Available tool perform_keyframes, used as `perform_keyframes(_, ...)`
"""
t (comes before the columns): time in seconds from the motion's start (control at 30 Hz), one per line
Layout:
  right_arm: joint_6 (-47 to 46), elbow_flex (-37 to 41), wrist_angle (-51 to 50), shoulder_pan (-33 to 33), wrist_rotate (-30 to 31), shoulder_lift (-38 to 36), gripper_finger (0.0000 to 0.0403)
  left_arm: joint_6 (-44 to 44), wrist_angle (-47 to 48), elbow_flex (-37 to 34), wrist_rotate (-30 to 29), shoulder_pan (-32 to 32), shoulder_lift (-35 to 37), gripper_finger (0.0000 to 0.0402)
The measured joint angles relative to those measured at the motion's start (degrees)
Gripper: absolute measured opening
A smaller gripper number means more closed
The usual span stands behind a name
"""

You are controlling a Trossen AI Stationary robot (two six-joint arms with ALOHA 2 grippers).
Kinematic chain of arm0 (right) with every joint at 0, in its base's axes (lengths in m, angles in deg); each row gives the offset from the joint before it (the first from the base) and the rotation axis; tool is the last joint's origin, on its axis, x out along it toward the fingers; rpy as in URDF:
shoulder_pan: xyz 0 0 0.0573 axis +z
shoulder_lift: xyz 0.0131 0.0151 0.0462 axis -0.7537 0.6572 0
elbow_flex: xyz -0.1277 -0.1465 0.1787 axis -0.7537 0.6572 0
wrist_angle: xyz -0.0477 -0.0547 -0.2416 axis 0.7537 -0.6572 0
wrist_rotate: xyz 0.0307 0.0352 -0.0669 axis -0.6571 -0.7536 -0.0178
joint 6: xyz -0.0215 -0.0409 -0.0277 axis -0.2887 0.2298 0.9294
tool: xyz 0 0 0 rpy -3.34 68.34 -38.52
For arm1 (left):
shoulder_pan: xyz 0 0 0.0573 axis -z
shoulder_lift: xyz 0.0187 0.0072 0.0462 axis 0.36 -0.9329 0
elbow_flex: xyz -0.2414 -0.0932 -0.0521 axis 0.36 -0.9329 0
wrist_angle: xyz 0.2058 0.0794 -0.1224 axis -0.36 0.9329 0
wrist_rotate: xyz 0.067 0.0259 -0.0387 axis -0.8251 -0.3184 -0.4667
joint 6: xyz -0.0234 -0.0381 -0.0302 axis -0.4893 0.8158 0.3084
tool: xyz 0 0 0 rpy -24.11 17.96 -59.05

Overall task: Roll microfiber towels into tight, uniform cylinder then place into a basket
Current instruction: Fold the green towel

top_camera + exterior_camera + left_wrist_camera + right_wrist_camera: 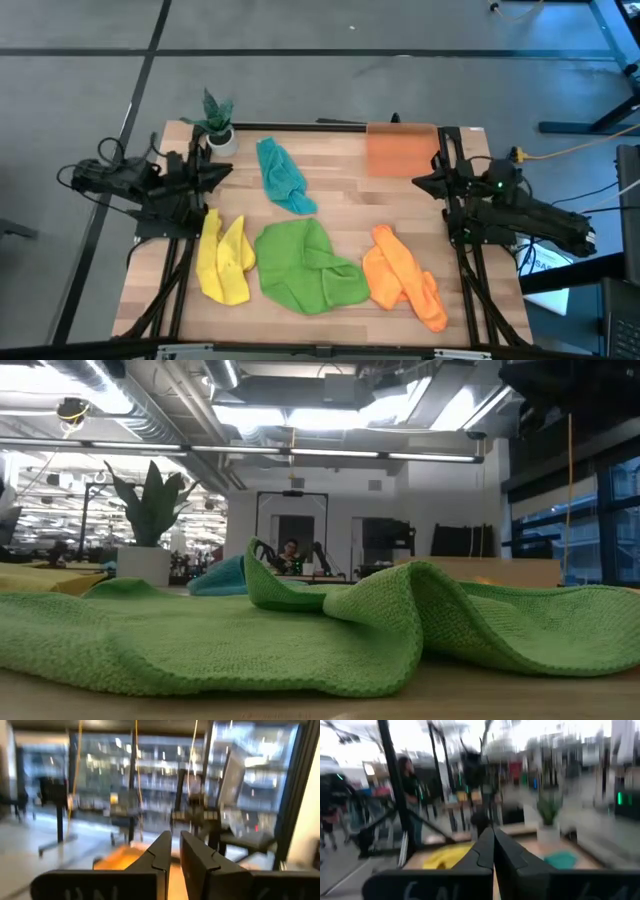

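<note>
While four towels lie loose on the wooden table, yellow at eight o'clock, green at six, orange at four and teal near eleven, the basket sits at one. The low and wrist views show the office behind. The left gripper stands slightly parted, empty; the right gripper is clenched, empty.

Grey floor surrounds the wooden bench. Beyond its far edge, ceiling light strips glow over white walls; tall windows stand at one side.
</note>
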Motion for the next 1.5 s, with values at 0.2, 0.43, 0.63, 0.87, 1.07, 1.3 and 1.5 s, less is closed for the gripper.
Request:
perform_keyframes(0.2,1.69,-14.11,-20.27,1.40,-0.12,9.42,0.0002,11.97,14.00,6.00,1.12,1.44,-8.86,0.0002)
perform_keyframes(0.43,1.71,-24.45,-34.65,8.16,-3.15,21.39,0.0002,21.07,22.36,10.76,7.01,5.16,-18.25,0.0000)
perform_keyframes(0.63,-0.26,-28.00,-39.86,16.99,-4.05,27.93,0.0001,29.13,24.36,13.07,12.21,9.57,-24.98,0.0000)
perform_keyframes(0.87,-5.14,-28.65,-39.91,26.79,-2.56,33.28,0.0000,38.18,24.47,12.86,21.57,15.24,-31.85,0.0000)
perform_keyframes(1.07,-7.76,-28.65,-39.79,32.03,1.72,36.67,0.0000,43.41,22.90,12.81,23.25,18.39,-38.43,0.0000)
perform_keyframes(1.3,-7.16,-28.65,-39.83,33.78,2.47,38.76,0.0000,54.76,20.73,12.81,23.10,19.28,-43.62,0.0006)
perform_keyframes(1.5,-3.17,-28.65,-39.57,34.03,1.90,38.80,0.0000,65.64,19.36,12.81,23.12,19.28,-47.96,0.0049)
